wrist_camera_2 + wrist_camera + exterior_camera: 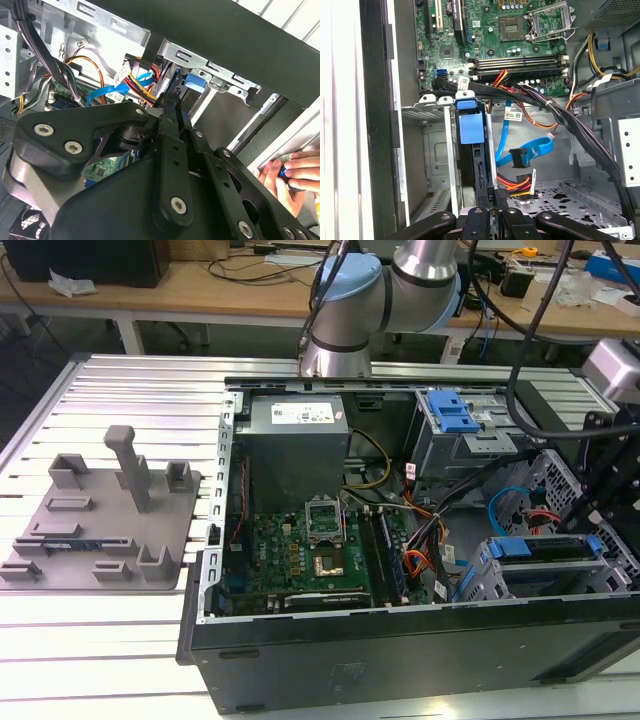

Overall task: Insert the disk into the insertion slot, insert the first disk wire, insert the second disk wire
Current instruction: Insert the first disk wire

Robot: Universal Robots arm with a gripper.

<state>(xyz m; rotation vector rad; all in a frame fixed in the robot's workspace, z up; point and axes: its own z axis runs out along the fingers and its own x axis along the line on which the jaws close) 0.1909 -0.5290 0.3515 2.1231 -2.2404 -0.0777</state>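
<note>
First wrist view: disk (470, 125) was seen seated edge-on in the insertion slot (434, 150), long axis running straight away from the claw (492, 200). Claw was clenched just beside the disk's near edge. Red-and-yellow wire plug (512, 181) lay beside the disk; grip on it not confirmed.

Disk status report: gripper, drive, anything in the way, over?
Gripper hard by the flat hard drive in its bright blue plastic carrier. Drive standing inside grey sheet-metal drive cage. Loose blue flat cable and red-yellow wire bundle close alongside.
</note>
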